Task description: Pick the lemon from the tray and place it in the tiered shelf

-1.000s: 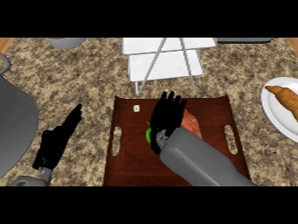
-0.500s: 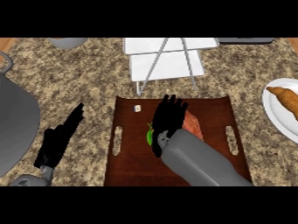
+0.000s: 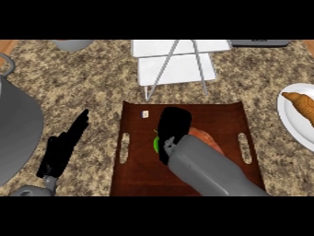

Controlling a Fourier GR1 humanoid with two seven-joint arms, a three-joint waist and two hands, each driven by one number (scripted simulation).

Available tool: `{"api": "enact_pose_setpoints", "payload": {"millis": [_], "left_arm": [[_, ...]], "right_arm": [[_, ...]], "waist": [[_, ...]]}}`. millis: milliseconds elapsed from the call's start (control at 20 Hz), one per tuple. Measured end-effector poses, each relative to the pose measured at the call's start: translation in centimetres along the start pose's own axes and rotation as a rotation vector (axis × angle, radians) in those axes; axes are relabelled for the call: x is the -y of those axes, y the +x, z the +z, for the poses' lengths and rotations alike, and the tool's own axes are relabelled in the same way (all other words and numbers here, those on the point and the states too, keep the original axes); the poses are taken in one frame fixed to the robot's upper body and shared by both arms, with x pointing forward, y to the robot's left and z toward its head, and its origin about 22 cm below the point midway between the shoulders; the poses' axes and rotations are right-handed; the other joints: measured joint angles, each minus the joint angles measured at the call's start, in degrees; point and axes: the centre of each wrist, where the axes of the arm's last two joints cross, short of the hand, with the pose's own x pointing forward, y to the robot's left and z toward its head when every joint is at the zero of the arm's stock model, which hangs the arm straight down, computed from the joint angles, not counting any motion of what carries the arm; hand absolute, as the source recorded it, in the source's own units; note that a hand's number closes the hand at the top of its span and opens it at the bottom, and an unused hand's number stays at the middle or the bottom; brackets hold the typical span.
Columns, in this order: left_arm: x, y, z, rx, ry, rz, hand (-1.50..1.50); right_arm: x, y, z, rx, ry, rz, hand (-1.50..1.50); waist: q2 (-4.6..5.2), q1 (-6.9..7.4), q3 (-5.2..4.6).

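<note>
Right hand over the tray

Head view: the right hand (image 3: pixel 174 125) lies on the brown tray (image 3: pixel 139 173), fingers curled down over a green lemon (image 3: pixel 156 143) peeking out at its left edge. The left hand (image 3: pixel 65 146) rests straight-fingered on the surface (image 3: pixel 98 87). The white shelf (image 3: pixel 179 62) stands beyond the tray.

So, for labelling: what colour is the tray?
Dark reddish-brown, wood-like, seen in the head view: tray.

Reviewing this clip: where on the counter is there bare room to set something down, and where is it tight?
Bare counter lies between the tray and the croissant plate, and between the tiered shelf and the big pot. It is tight left of the tray, where the left robot hand rests, and on the tray under the right robot hand.
</note>
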Motion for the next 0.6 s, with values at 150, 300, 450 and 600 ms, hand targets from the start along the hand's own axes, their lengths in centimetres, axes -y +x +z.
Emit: {"api": "enact_pose_setpoints", "payload": {"millis": [150, 300, 450, 600], "left_arm": [[-0.2, -0.3, -0.1, 0.007, 0.000, -0.001, 0.00], [0.1, -0.1, -0.1, 0.002, 0.003, -0.003, 0.00], [-0.5, -0.2, 0.0, -0.002, 0.007, 0.004, 0.00], [-1.0, -0.5, 0.4, -0.001, 0.018, 0.004, 0.00]], "right_arm": [[-0.1, 0.2, 0.1, 0.008, -0.028, 0.010, 1.50], [0.1, 0.4, 0.0, 0.007, -0.074, 0.021, 1.50], [0.1, 0.2, 0.3, 0.014, -0.117, 0.018, 1.50], [1.0, -2.1, 0.3, 0.052, -0.128, -0.037, 1.50]], "waist": [[0.00, -0.16, 0.07], [0.07, -0.21, 0.09], [0.05, -0.54, 0.10], [0.08, -1.28, 0.11]]}}
